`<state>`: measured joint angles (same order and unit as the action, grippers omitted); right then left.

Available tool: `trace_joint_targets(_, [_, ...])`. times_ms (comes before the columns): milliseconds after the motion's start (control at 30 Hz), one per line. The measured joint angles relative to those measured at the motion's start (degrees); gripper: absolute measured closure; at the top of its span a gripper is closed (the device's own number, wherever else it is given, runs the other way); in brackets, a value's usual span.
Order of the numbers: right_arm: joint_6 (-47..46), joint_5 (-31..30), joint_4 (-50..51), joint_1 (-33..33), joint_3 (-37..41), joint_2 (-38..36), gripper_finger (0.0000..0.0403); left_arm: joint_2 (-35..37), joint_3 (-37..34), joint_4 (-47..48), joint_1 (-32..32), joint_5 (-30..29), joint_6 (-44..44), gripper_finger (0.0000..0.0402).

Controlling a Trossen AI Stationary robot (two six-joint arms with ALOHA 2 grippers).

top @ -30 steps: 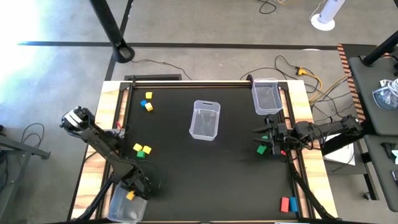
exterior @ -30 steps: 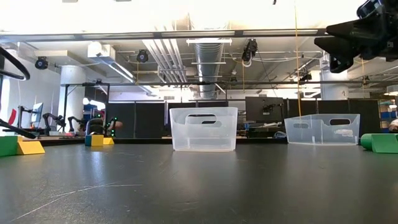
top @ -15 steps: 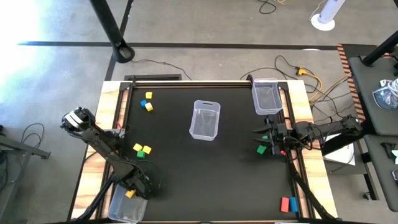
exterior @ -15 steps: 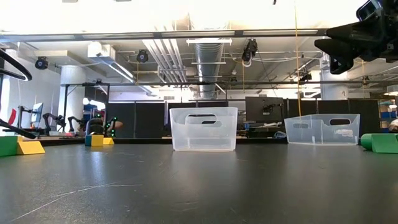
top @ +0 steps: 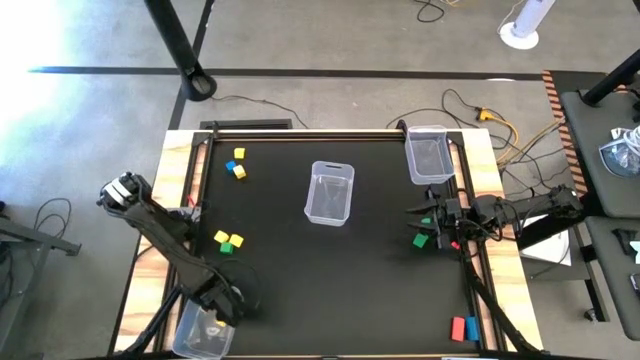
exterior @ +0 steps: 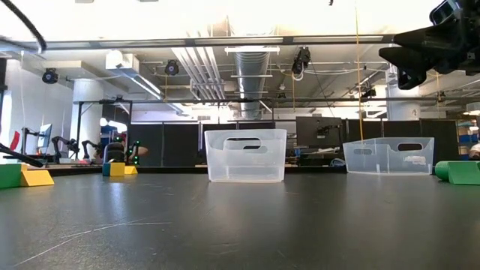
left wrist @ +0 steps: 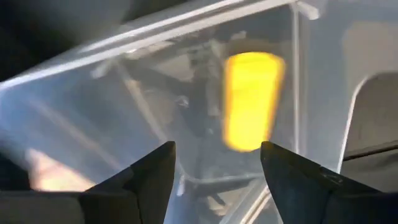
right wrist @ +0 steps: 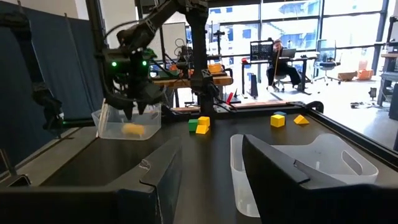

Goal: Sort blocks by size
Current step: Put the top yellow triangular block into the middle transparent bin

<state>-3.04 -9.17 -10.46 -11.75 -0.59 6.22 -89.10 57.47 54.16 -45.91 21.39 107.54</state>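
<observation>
Yellow block point(left wrist: 252, 99) lies loose inside the corner bin point(top: 200, 335), left gripper point(left wrist: 217, 163) spread wide and empty above it; risk: lifting out carelessly could clip the bin wall, while the right gripper point(right wrist: 208, 152), also apart, waits far across.

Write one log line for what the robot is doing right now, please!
left end effector: open above corner bin | yellow block: inside that bin | right end effector: open, waiting near right edge

Matt black table point(top: 330, 270) top, faintly scuffed, edged in pale bare wood. Clear glossy plastic bins point(top: 329, 193). Smooth, solid-coloured blocks point(top: 229, 241). Dark matt left gripper point(left wrist: 214, 168) fingers.
</observation>
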Motion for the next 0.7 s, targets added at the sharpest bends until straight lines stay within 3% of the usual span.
trace_joint_targets(133, [-0.39, 0.0, -0.02, 0.0, 0.0, 0.0, 0.0241, 0.0, 7.09, 10.82, 0.0, -6.12, -2.28, 0.018])
trace_joint_targets(300, [-0.39, 0.0, -0.02, 0.0, 0.01, 0.0, 0.0249, 0.08, 15.91, 20.32, 1.17, -26.09, -5.33, 0.018])
trace_joint_targets(433, [-0.39, 0.0, -0.02, 0.0, 0.01, 0.0, 0.0256, 0.15, 19.49, 22.93, 6.17, -36.36, -10.87, 0.019])
trace_joint_targets(533, [-0.75, 0.01, -0.02, 0.0, -0.01, 0.0, 0.0259, 0.15, 19.53, 22.79, 12.37, -40.3, -18.21, 0.0201])
trace_joint_targets(700, [-0.94, 0.02, 0.58, 0.0, 0.0, 0.0, 0.0254, 0.15, 16.23, 19.38, 24.94, -40.49, -38.73, 0.0217])
